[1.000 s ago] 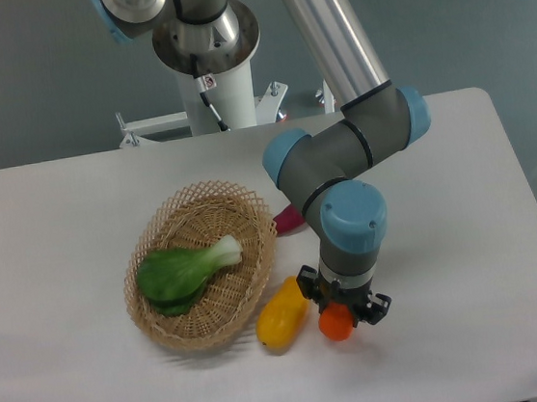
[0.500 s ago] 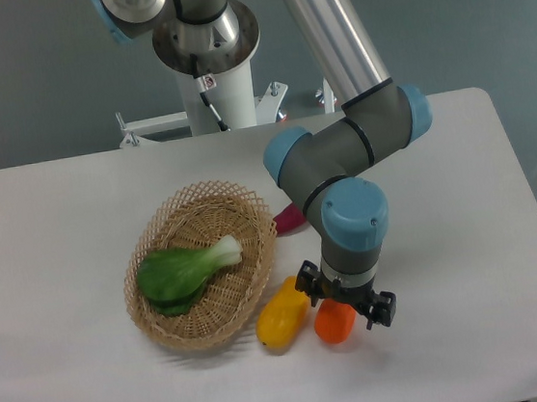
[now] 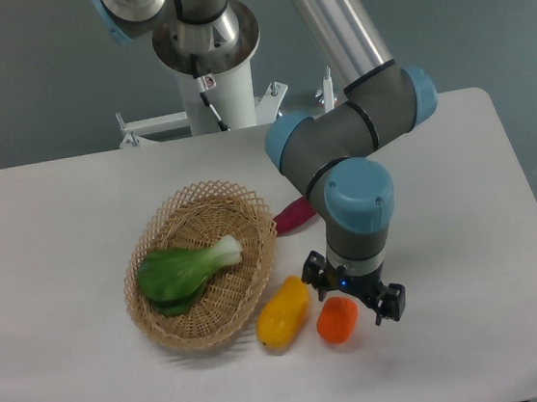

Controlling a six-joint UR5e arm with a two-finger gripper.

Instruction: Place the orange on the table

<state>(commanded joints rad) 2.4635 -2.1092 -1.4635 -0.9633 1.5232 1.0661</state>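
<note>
Orange-red and small, the orange (image 3: 337,320) sits on the white table (image 3: 462,198), just right of the yellow fruit (image 3: 282,313) by the basket (image 3: 201,264). Above it, the gripper (image 3: 354,288) is spread wide, holding nothing.

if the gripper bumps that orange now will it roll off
Probably not far: the orange looks slightly blocky rather than round, so it may rock and settle. Its smooth skin could slide on the table. The yellow fruit beside it would likely stop any leftward roll.
</note>
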